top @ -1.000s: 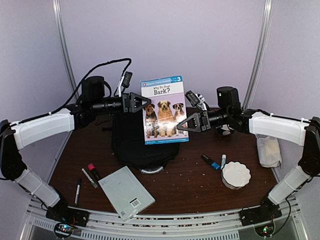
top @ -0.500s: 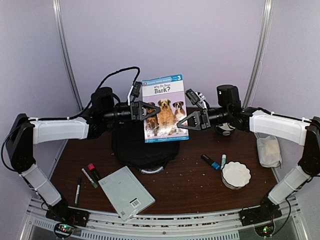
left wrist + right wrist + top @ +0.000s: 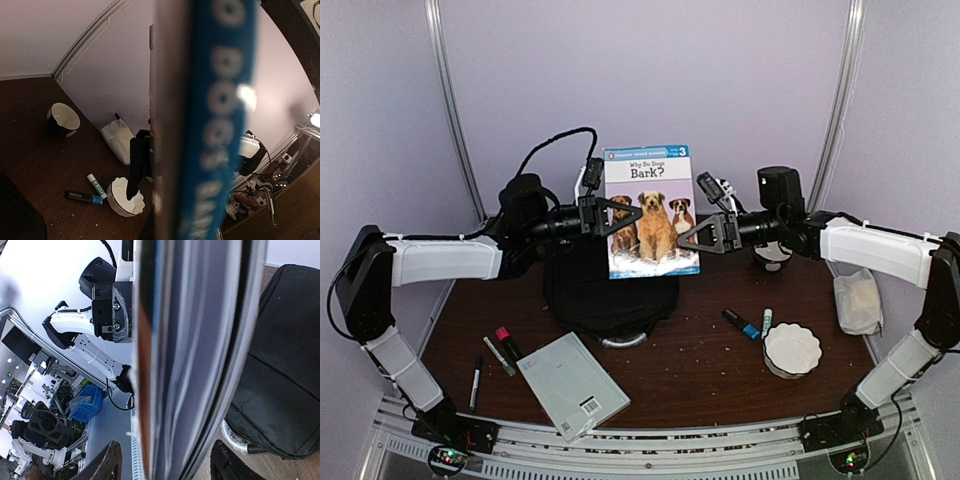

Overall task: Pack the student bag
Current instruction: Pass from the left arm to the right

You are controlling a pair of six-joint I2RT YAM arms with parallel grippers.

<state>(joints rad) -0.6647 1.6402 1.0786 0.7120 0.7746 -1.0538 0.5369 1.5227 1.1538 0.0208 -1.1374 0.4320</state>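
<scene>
Handover in mid-air, seen from above: clamps the dog book upright by its left edge with the left gripper, and leaves the right gripper with jaws spread at the opposite edge, likely to pass the load across. Keeps the cover directly over the student bag, slumped at the far centre of the table, apparently ready for lowering in. Left wrist: shows the blue spine, close and blurred. Right wrist: frames the page edge between parted fingers, clear of it on both sides, with the bag beyond.
</scene>
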